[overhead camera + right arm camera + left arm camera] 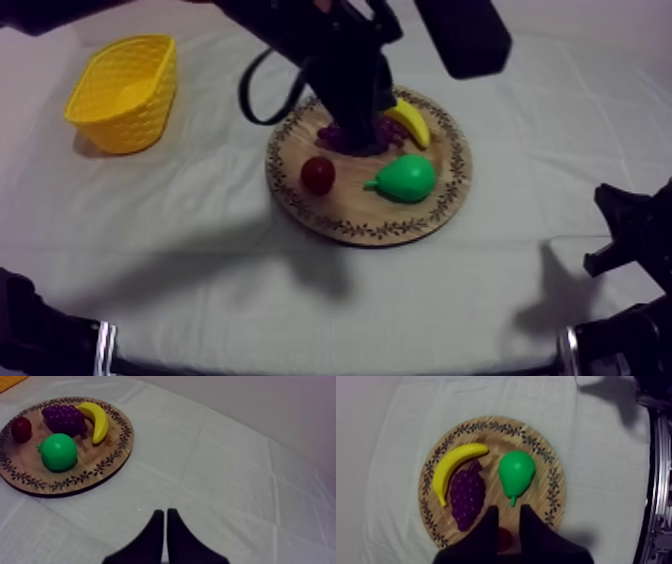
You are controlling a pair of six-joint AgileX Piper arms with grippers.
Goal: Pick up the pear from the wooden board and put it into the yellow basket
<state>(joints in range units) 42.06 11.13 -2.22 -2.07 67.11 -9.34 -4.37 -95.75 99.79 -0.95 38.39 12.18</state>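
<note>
The green pear [405, 178] [517, 473] [58, 451] lies on the round wooden board [440, 215] [552, 478] [107, 461], stem toward the small red fruit. My left gripper [362, 135] [508, 523] hangs above the board, over the grapes in the top view. It is open, and the red fruit shows in the gap between its fingers. The pear lies just beyond its fingertips. The yellow basket [125, 90] stands at the far left of the table. My right gripper [615, 235] [165, 521] is shut on nothing, low at the right over bare cloth.
Sharing the board with the pear are a banana [412, 120] [453, 466] [97, 418], purple grapes [335, 135] [467, 493] [64, 418] and the small red fruit [318, 175] [505, 538] [21, 428]. Open cloth lies between board and basket.
</note>
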